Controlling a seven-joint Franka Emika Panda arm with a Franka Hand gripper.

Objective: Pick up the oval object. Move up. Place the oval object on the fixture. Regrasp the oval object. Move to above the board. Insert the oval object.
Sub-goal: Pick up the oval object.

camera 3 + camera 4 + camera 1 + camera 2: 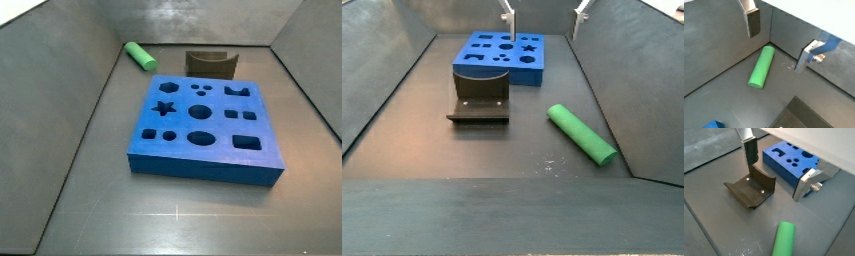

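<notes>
wrist views: look down past gripper (777,42) fingers, close | side views: opposite ends, both showing board (201,125), peg (581,133)

Dark grey floor (422,150) of a walled bin, matte, with faint scuffs and pale specks. Resting flat on it, the blue board (201,125), with star, round, oval and square holes in its top face. Just behind the board in a side view, the dark fixture (210,63), standing on its base plate, close to the board but apart from it (480,100). Lying on its side beside these, touching neither, the green oval object (580,132), seen also near the far left corner (140,55). High above the floor, not touching it, the gripper (777,170), fingers spread wide with nothing between.
</notes>
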